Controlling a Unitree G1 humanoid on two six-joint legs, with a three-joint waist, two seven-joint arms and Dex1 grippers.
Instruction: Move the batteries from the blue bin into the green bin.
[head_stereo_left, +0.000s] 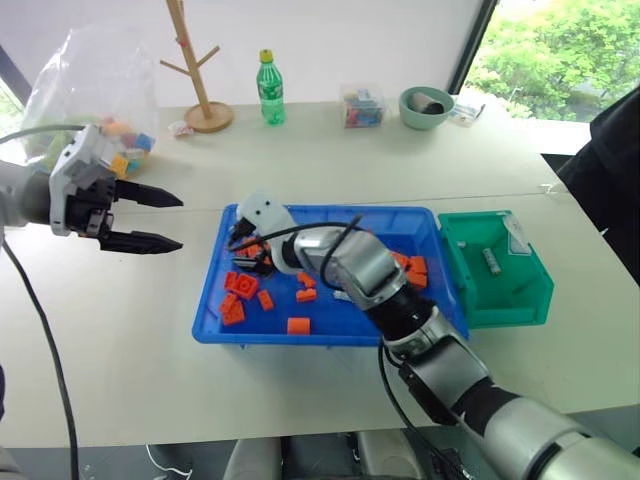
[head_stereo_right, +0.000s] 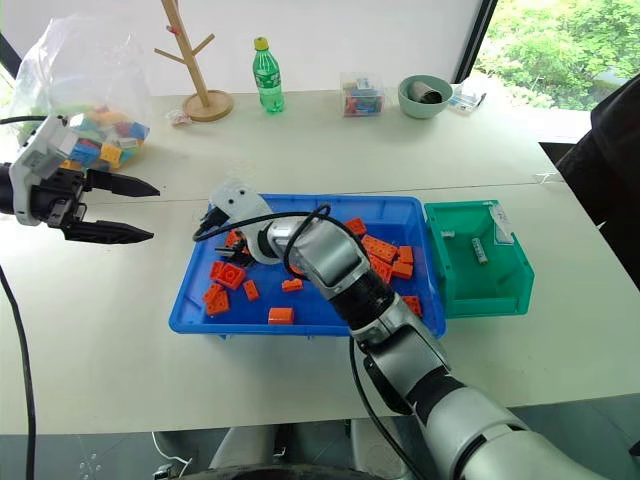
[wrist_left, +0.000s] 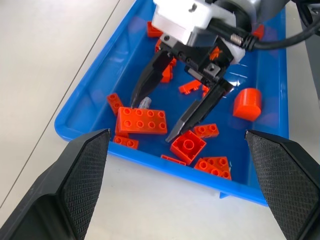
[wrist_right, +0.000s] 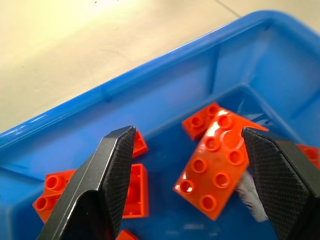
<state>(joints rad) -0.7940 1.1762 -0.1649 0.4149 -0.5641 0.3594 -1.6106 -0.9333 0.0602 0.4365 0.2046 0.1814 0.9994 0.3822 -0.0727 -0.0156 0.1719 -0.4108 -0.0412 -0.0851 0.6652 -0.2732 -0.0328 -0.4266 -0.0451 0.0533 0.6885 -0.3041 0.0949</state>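
The blue bin (head_stereo_left: 330, 331) lies mid-table with several orange bricks (head_stereo_left: 240, 284) in it. My right gripper (head_stereo_left: 250, 256) is low over the bin's left part and open, its fingers (wrist_left: 192, 115) straddling a large orange brick (wrist_left: 141, 121). A silver battery (wrist_left: 145, 103) pokes out from behind that brick, and its grey end (wrist_right: 250, 200) shows beside the brick in the right wrist view. The green bin (head_stereo_left: 500, 300) adjoins the blue bin's right side and holds a battery (head_stereo_left: 491, 261). My left gripper (head_stereo_left: 178, 223) hovers open and empty left of the blue bin.
Along the table's far side stand a bag of coloured blocks (head_stereo_left: 100, 90), a wooden peg stand (head_stereo_left: 200, 80), a green bottle (head_stereo_left: 270, 88), a clear box (head_stereo_left: 362, 105) and a pale-green bowl (head_stereo_left: 426, 106). A person's dark sleeve (head_stereo_left: 610, 170) is at the right edge.
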